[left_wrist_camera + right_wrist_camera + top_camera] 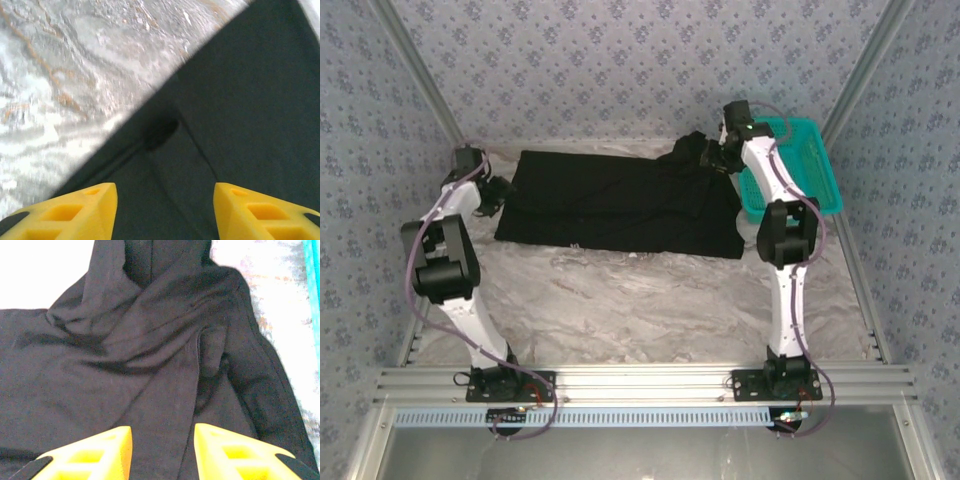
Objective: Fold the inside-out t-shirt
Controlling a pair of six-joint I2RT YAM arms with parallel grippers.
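Lying beneath right claw [162,435]: black t-shirt [145,355]

The marbled table [640,300] is covered along its far side by the black t-shirt [610,205]; a teal basket [820,160] is set far right.

The left arm [448,265] is rising from its base, folding at the elbow and leaning to the far left, with the left gripper [492,192] pointing down. Its yellow fingers [75,212] are standing well apart with nothing between them. The right arm [786,245] is stretching toward the far right, with the right gripper [720,156] hanging low, its fingers [95,455] standing apart and gripping nothing.
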